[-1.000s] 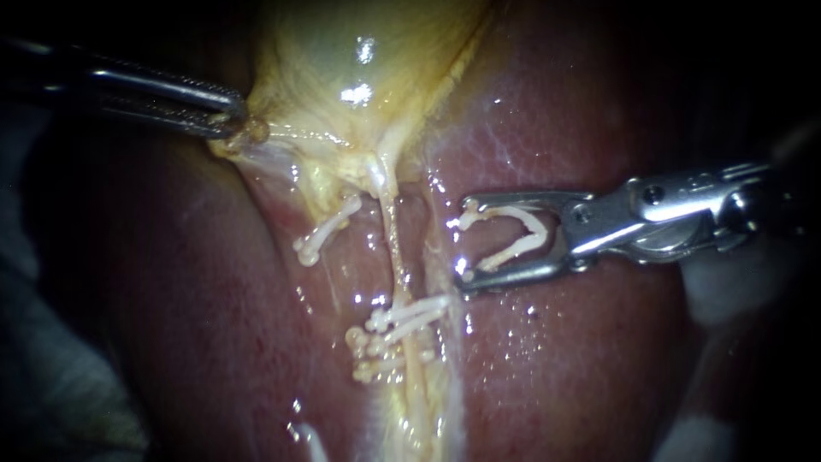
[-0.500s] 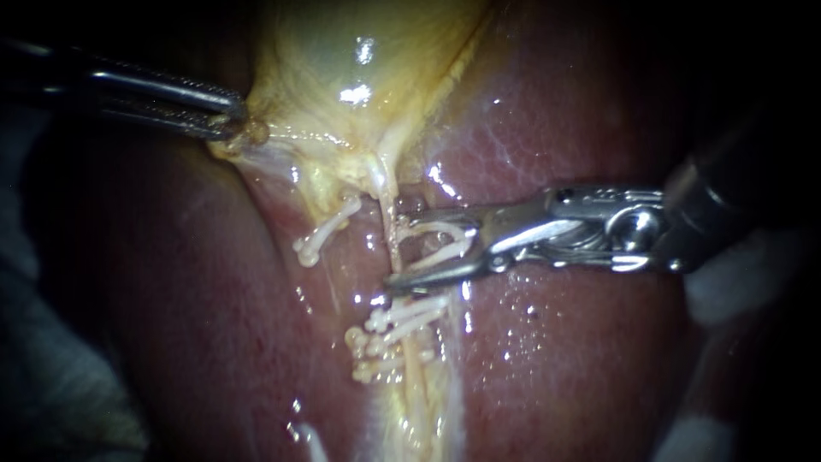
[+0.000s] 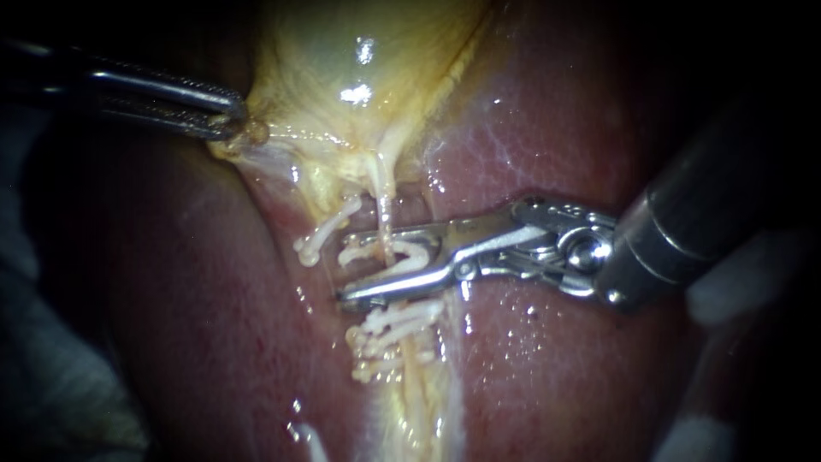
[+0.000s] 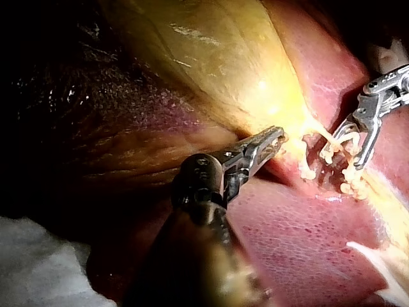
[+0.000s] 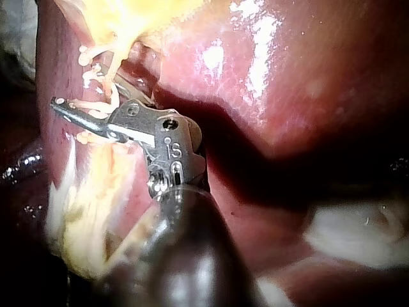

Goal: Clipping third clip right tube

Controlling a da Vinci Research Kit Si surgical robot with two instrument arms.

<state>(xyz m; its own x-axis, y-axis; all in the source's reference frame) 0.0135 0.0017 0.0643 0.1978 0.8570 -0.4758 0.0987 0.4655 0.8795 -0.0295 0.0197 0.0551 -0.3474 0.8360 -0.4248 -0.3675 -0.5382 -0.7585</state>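
now, my right instrument (image 3: 355,269) reaches across the liver (image 3: 556,368) with its jaws narrowly apart, gripping a white clip (image 3: 402,254) between them from both sides. the right tube (image 3: 383,210) runs down from the gallbladder (image 3: 342,51) and passes through that clip, between the jaws. two lower clips (image 3: 398,318) sit on the same tube just below the lower jaw. a side clip (image 3: 325,233) lies just beyond the upper jaw's tip. my left instrument (image 3: 233,121) has its jaws clamped on the gallbladder's edge.

Surgical bench — exposed liver (image 3: 556,368), gallbladder (image 3: 342,51), white clips (image 3: 398,321) on a tube (image 3: 384,190), cloth (image 4: 45,262) alongside
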